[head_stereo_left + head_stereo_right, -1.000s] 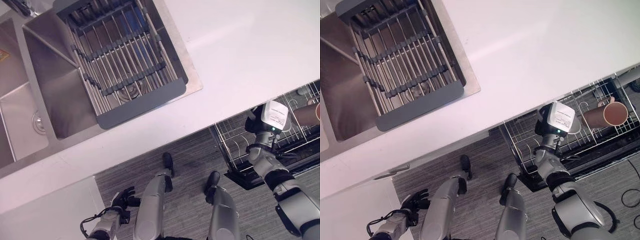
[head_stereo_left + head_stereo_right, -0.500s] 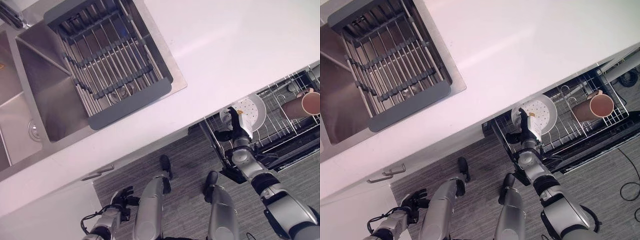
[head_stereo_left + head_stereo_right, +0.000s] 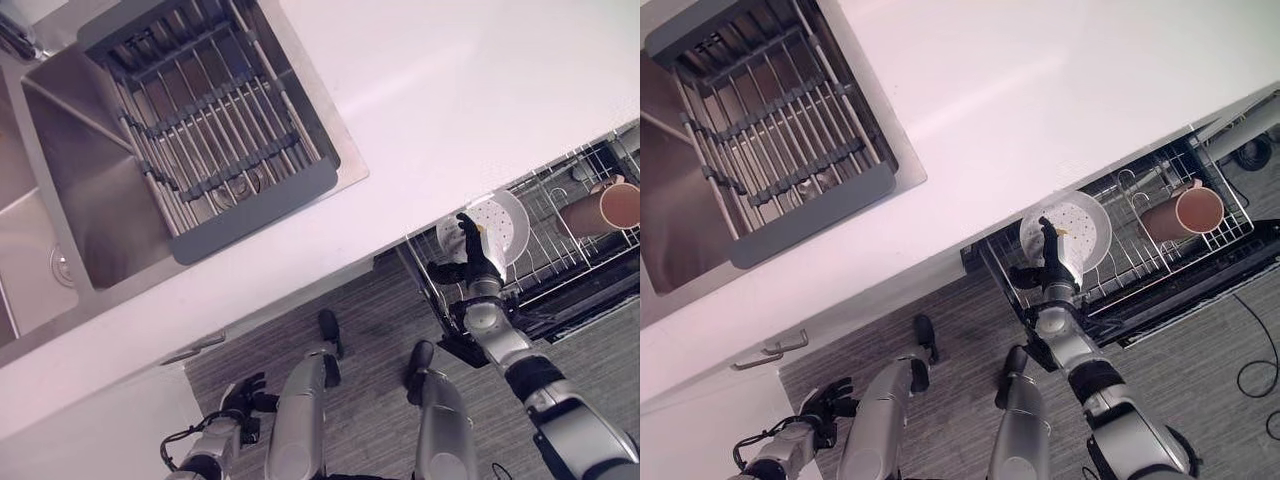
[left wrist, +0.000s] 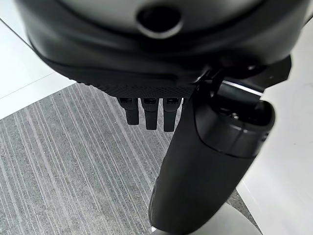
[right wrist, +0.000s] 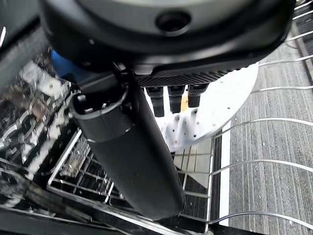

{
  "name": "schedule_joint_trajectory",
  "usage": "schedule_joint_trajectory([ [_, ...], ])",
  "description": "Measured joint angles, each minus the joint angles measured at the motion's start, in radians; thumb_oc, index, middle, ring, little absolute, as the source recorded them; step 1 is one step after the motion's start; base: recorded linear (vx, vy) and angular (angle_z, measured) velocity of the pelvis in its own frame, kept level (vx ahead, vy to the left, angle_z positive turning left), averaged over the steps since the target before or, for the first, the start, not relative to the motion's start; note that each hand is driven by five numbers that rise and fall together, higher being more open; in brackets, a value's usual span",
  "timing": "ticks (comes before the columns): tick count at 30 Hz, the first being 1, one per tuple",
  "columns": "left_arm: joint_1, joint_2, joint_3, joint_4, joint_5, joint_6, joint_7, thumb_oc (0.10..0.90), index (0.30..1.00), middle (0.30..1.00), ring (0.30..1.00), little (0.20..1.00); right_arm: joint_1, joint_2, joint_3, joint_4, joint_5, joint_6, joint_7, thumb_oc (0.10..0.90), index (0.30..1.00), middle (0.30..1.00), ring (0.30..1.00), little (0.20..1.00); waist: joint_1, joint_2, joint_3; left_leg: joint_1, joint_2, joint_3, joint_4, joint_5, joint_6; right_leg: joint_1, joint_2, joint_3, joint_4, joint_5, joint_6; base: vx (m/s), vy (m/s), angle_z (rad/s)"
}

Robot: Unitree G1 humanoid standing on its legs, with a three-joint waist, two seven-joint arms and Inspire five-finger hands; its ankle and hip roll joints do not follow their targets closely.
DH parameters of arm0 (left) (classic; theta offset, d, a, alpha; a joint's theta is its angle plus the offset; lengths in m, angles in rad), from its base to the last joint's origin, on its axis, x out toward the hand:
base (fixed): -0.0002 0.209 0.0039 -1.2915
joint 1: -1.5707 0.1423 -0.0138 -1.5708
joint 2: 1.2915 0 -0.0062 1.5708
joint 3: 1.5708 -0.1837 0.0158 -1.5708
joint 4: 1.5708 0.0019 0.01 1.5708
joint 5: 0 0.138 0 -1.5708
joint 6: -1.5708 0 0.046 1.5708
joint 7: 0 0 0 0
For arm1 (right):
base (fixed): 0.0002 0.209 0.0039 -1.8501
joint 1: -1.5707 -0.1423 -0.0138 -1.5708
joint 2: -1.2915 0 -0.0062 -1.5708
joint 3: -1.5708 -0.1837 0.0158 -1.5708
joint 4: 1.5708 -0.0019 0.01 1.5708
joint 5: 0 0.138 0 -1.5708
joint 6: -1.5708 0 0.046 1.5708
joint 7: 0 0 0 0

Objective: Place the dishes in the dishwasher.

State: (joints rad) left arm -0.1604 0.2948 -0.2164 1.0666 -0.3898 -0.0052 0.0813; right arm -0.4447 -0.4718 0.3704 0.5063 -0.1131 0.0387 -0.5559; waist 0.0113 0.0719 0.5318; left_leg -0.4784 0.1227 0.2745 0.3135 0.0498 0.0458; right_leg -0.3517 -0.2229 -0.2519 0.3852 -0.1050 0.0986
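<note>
The right hand is open beside a white plate, having let it go at the left end of the pulled-out dishwasher rack; a brown cup already lies in the rack at the right; the plate already rests in the rack; the left hand hangs low, fingers relaxed and empty; the sink rack beside the white tabletop appears empty, so this looks like the last dish.

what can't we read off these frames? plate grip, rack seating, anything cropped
- Plate grip: in the right wrist view the right robot hand covers part of the white plate; thumb contact is not visible.
- Seating: whether the plate sits between the tines of the dishwasher rack cannot be told; the robot hand hides its lower edge.
- Brown cup: cut off by the left eye view's right edge.
- Left robot hand: low by the floor, too small to read more.
</note>
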Motion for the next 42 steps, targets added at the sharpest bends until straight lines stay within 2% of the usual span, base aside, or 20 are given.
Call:
schedule_joint_trajectory([
  [2, 0.035, 0.001, 0.03, -0.024, 0.0, -0.004, 0.004, 0.8, 0.9, 0.9, 0.9, 0.9, 0.1, -0.025, -0.03, -0.193, -0.077, 0.029, -0.019, 0.8, 0.9, 0.9, 0.9, 0.9, -0.014, -0.01, 0.001, 0.009, 0.006, 0.006, 0.004, -0.006, 0.004, 0.021, 0.008, 0.002, -0.026, 0.021, 0.007, 0.0, -0.003, -0.13],
  [7, 0.088, 0.001, 0.065, -0.037, 0.002, -0.023, 0.019, 0.8, 0.9, 0.9, 0.9, 0.9, 0.218, -0.067, -0.109, -0.386, -0.123, 0.03, -0.07, 0.8, 0.9, 0.9, 0.9, 0.9, -0.045, -0.039, 0.001, 0.071, 0.023, 0.027, 0.015, -0.038, -0.005, 0.106, 0.027, 0.023, -0.107, 0.045, 0.005, -0.03, 0.013, -0.17],
  [12, 0.109, -0.008, 0.087, -0.026, 0.002, -0.041, 0.012, 0.8, 0.9, 0.9, 0.9, 0.9, 0.272, -0.086, -0.236, -0.423, -0.122, 0.006, -0.099, 0.8, 0.9, 0.9, 0.9, 0.9, -0.064, -0.037, 0.001, 0.103, 0.048, 0.047, 0.03, -0.05, -0.007, 0.166, 0.046, 0.029, -0.182, 0.087, 0.007, 0.03, 0.04, -0.11],
  [21, 0.14, -0.031, 0.133, -0.01, 0.009, -0.039, -0.004, 0.8, 0.9, 0.9, 0.9, 0.9, 0.409, -0.092, -0.308, -0.554, -0.123, -0.055, -0.127, 0.8, 0.9, 0.9, 0.9, 0.9, -0.096, -0.036, -0.002, 0.182, 0.052, 0.054, 0.029, -0.078, -0.022, 0.259, 0.06, 0.05, -0.249, 0.092, 0.01, 0.07, -0.041, -0.06],
  [23, 0.148, -0.036, 0.143, -0.007, 0.01, -0.039, -0.004, 0.8, 0.9, 0.9, 0.9, 0.9, 0.429, -0.097, -0.359, -0.581, -0.136, -0.054, -0.205, 0.8, 0.9, 0.9, 0.9, 0.9, -0.096, -0.039, -0.004, 0.201, 0.052, 0.063, 0.032, -0.089, -0.023, 0.276, 0.059, 0.056, -0.25, 0.095, 0.006, 0.08, -0.059, -0.08],
  [24, 0.148, -0.036, 0.143, -0.007, 0.01, -0.039, -0.004, 0.8, 0.9, 0.9, 0.9, 0.9, 0.429, -0.097, -0.359, -0.581, -0.136, -0.054, -0.205, 0.8, 0.9, 0.9, 0.9, 0.9, -0.096, -0.039, -0.004, 0.201, 0.052, 0.063, 0.032, -0.089, -0.023, 0.276, 0.059, 0.056, -0.25, 0.095, 0.006, 0.07, -0.057, -0.09],
  [26, 0.155, -0.036, 0.144, 0.0, 0.012, -0.04, -0.005, 0.8, 0.9, 0.9, 0.9, 0.9, 0.445, -0.131, -0.474, -0.581, -0.18, -0.032, -0.377, 0.8, 0.9, 0.9, 0.9, 0.9, -0.095, -0.044, -0.03, 0.202, 0.051, 0.071, 0.035, -0.095, -0.022, 0.276, 0.059, 0.064, -0.251, 0.097, 0.013, 0.06, -0.035, -0.07],
  [27, 0.167, -0.034, 0.144, 0.002, 0.011, -0.041, -0.005, 0.8, 0.9, 0.9, 0.9, 0.9, 0.459, -0.131, -0.569, -0.577, -0.189, -0.023, -0.474, 0.8, 0.9, 0.9, 0.9, 0.9, -0.098, -0.052, -0.044, 0.202, 0.051, 0.074, 0.043, -0.104, -0.024, 0.28, 0.06, 0.065, -0.251, 0.101, 0.02, 0.1, -0.036, -0.02],
  [28, 0.172, -0.034, 0.154, 0.003, 0.011, -0.036, -0.003, 0.8, 0.9, 0.9, 0.9, 0.9, 0.479, -0.131, -0.657, -0.572, -0.186, -0.035, -0.512, 0.8, 0.9, 0.9, 0.9, 0.9, -0.104, -0.055, -0.052, 0.205, 0.053, 0.073, 0.05, -0.111, -0.027, 0.289, 0.062, 0.064, -0.254, 0.099, 0.023, 0.12, -0.043, -0.03],
  [29, 0.184, -0.033, 0.165, 0.003, 0.011, -0.034, 0.0, 0.8, 0.9, 0.9, 0.9, 0.9, 0.52, -0.13, -0.771, -0.543, -0.16, -0.061, -0.555, 0.8, 0.9, 0.9, 0.9, 0.9, -0.109, -0.066, -0.069, 0.213, 0.054, 0.072, 0.054, -0.119, -0.028, 0.295, 0.063, 0.064, -0.255, 0.096, 0.024, 0.1, -0.043, 0.0],
  [31, 0.209, -0.031, 0.184, 0.003, 0.011, -0.024, 0.001, 0.8, 0.9, 0.9, 0.9, 0.9, 0.559, -0.126, -0.85, -0.499, -0.127, -0.081, -0.57, 0.8, 0.9, 0.9, 0.9, 0.9, -0.122, -0.083, -0.097, 0.22, 0.054, 0.073, 0.055, -0.12, -0.026, 0.307, 0.063, 0.064, -0.257, 0.092, 0.023, 0.07, -0.046, -0.04],
  [32, 0.237, -0.017, 0.189, 0.022, 0.009, -0.018, 0.002, 0.8, 0.9, 0.9, 0.9, 0.9, 0.596, -0.109, -0.901, -0.421, -0.063, -0.126, -0.577, 0.8, 0.9, 0.9, 0.9, 0.9, -0.154, -0.108, -0.144, 0.221, 0.059, 0.076, 0.057, -0.134, -0.03, 0.308, 0.065, 0.064, -0.256, 0.077, 0.022, 0.06, -0.065, -0.1],
  [35, 0.251, 0.001, 0.19, 0.057, 0.009, -0.016, 0.0, 0.8, 0.9, 0.9, 0.9, 0.9, 0.646, -0.058, -0.914, -0.263, 0.068, -0.208, -0.581, 0.8, 0.9, 0.9, 0.9, 0.9, -0.187, -0.124, -0.184, 0.225, 0.068, 0.081, 0.067, -0.145, -0.039, 0.308, 0.068, 0.068, -0.253, 0.067, 0.021, 0.13, -0.061, -0.11],
  [36, 0.24, 0.002, 0.182, 0.073, 0.007, -0.024, -0.002, 0.8, 0.9, 0.9, 0.9, 0.9, 0.637, -0.038, -0.909, -0.111, 0.111, -0.275, -0.584, 0.8, 0.9, 0.9, 0.9, 0.9, -0.188, -0.124, -0.188, 0.234, 0.067, 0.084, 0.064, -0.153, -0.051, 0.309, 0.066, 0.071, -0.254, 0.053, 0.01, 0.15, -0.01, -0.06],
  [37, 0.234, 0.0, 0.176, 0.082, 0.004, -0.025, -0.003, 0.8, 0.9, 0.9, 0.9, 0.9, 0.64, -0.035, -0.899, -0.046, 0.139, -0.287, -0.584, 0.8, 0.9, 0.9, 0.9, 0.9, -0.183, -0.118, -0.191, 0.237, 0.065, 0.085, 0.064, -0.149, -0.045, 0.306, 0.066, 0.075, -0.247, 0.057, 0.016, 0.0, -0.031, -0.06],
  [38, 0.227, -0.009, 0.161, 0.089, 0.0, -0.026, -0.007, 0.8, 0.9, 0.9, 0.9, 0.9, 0.644, -0.013, -0.891, 0.071, 0.183, -0.294, -0.584, 0.8, 0.9, 0.9, 0.9, 0.9, -0.176, -0.093, -0.199, 0.241, 0.065, 0.086, 0.063, -0.156, -0.053, 0.302, 0.06, 0.078, -0.238, 0.045, 0.014, 0.09, -0.016, -0.05],
  [39, 0.225, -0.011, 0.147, 0.096, -0.001, -0.028, -0.007, 0.8, 0.9, 0.9, 0.9, 0.9, 0.644, -0.01, -0.886, 0.115, 0.185, -0.298, -0.585, 0.8, 0.9, 0.9, 0.9, 0.9, -0.176, -0.082, -0.202, 0.24, 0.065, 0.088, 0.063, -0.154, -0.05, 0.299, 0.059, 0.076, -0.231, 0.046, 0.014, 0.0, 0.0, 0.0],
  [40, 0.219, -0.025, 0.127, 0.104, -0.003, -0.041, -0.006, 0.8, 0.9, 0.9, 0.9, 0.9, 0.635, -0.001, -0.841, 0.209, 0.197, -0.296, -0.582, 0.8, 0.9, 0.9, 0.9, 0.9, -0.177, -0.06, -0.202, 0.246, 0.06, 0.091, 0.062, -0.153, -0.051, 0.298, 0.054, 0.078, -0.221, 0.038, 0.019, 0.03, -0.004, -0.03],
  [41, 0.219, -0.03, 0.118, 0.106, -0.011, -0.044, -0.006, 0.8, 0.9, 0.9, 0.9, 0.9, 0.639, 0.004, -0.822, 0.234, 0.199, -0.296, -0.578, 0.8, 0.9, 0.9, 0.9, 0.9, -0.176, -0.056, -0.201, 0.247, 0.058, 0.09, 0.059, -0.152, -0.049, 0.293, 0.051, 0.079, -0.213, 0.037, 0.018, -0.08, -0.012, -0.02],
  [42, 0.217, -0.04, 0.1, 0.107, -0.036, -0.05, -0.005, 0.8, 0.9, 0.9, 0.9, 0.9, 0.634, 0.021, -0.769, 0.295, 0.2, -0.317, -0.575, 0.8, 0.9, 0.9, 0.9, 0.9, -0.174, -0.025, -0.202, 0.251, 0.054, 0.09, 0.057, -0.152, -0.049, 0.288, 0.047, 0.08, -0.194, 0.027, 0.018, 0.06, 0.011, 0.02],
])
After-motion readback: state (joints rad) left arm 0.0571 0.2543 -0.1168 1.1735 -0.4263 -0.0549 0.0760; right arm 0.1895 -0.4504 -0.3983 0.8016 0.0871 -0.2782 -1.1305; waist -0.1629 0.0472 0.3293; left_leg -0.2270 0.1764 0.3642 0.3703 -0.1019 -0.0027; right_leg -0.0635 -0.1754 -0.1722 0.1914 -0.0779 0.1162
